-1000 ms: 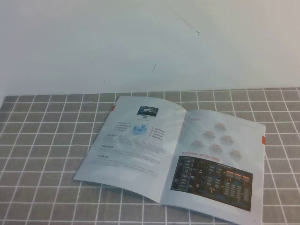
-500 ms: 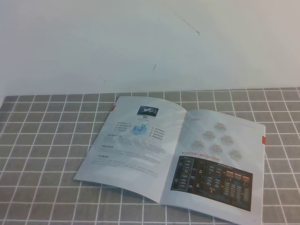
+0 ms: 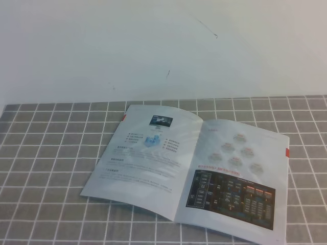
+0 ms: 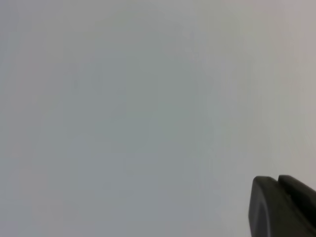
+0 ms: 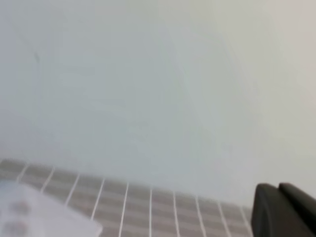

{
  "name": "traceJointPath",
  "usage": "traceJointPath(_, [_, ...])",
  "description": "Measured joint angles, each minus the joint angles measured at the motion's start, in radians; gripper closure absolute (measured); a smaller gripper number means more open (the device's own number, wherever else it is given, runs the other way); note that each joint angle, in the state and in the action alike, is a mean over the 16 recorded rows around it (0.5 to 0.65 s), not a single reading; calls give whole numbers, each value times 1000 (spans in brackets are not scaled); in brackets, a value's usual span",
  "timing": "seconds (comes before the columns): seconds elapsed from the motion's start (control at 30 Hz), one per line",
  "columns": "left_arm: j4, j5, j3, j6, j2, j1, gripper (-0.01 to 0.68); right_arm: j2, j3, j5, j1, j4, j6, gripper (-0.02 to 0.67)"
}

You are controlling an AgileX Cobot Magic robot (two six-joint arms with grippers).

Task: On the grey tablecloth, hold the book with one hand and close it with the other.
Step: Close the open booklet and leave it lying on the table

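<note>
Right wrist: book [image 5: 44, 215] lower-left of claw [image 5: 284, 210] (jaws unreadable).

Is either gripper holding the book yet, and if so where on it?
Nothing is held. The book lies open on the grey tablecloth with no gripper near it in the high view; the wrist cameras face mostly the wall.

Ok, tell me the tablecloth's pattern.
The grey tablecloth has a grid of thin white lines, clearest in the exterior high view.

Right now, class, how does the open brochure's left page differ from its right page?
The left page carries text and small pictures; the right page has round diagrams and a dark chart. The left page bows up near the fold; the right lies flatter. Both are glossy white, resting on the grey gridded tablecloth.
</note>
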State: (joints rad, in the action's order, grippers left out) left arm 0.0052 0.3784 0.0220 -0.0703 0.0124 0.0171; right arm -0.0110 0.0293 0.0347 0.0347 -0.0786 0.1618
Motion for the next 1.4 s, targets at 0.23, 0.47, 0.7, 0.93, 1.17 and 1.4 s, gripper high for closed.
traceJointPath(0.23, [-1,63,0,-30,0,0,676,0,0,261,0,-2,-55,651])
traceJointPath(0.47, [19,-24,-39,-66,0,0,676,0,-18,341,0,-10,-134,651])
traceJointPath(0.7, [46,-227,-174,-91,-44,0,676,13,-140,157,0,-28,-207,651])
traceJointPath(0.93, [57,-466,-370,-72,-200,0,676,104,-324,-111,0,-43,-227,651])
traceJointPath(1.17, [-3,-682,-537,8,-457,1,676,293,-442,-248,0,-44,-196,651])
traceJointPath(1.4, [-220,-870,-651,201,-724,1,676,530,-517,-343,0,-17,-137,651])
